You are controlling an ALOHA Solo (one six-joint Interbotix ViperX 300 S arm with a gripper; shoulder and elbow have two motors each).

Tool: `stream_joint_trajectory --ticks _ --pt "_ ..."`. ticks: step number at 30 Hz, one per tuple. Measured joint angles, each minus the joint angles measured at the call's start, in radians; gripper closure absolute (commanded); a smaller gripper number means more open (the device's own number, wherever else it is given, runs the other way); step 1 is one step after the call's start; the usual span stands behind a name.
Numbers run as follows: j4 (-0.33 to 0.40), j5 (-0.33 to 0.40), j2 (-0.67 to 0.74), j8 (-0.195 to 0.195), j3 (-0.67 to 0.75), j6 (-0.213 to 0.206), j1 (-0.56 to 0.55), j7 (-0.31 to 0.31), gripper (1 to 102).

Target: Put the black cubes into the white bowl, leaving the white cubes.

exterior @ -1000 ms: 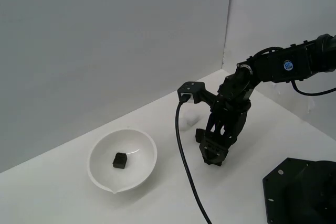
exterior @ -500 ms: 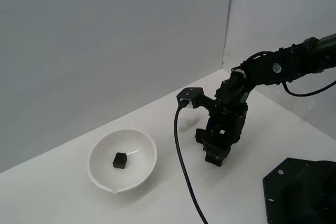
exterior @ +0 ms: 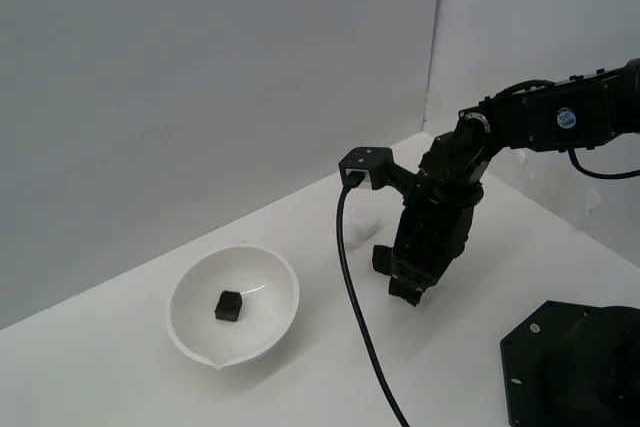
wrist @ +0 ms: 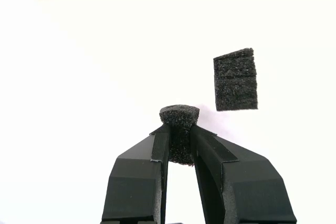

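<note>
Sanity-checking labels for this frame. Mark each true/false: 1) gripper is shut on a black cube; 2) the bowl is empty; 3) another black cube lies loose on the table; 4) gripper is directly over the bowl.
1) True. The gripper is pinching a black cube between its fingers.
2) False. The white bowl holds one black cube.
3) True. A second loose cube lies on the white surface, apart from the gripper.
4) False. The gripper hangs to the exterior view's right of the bowl, beside it.
</note>
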Motion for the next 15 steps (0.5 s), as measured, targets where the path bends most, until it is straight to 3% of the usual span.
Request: stream_joint_trajectory --ticks 8,15 --pt "-0.115 -0.110 0.140 0.002 0.141 -0.017 0.000 0.089 96" --pt "-0.221 -0.216 0.173 -0.011 0.178 -0.063 -0.058 0.098 96"
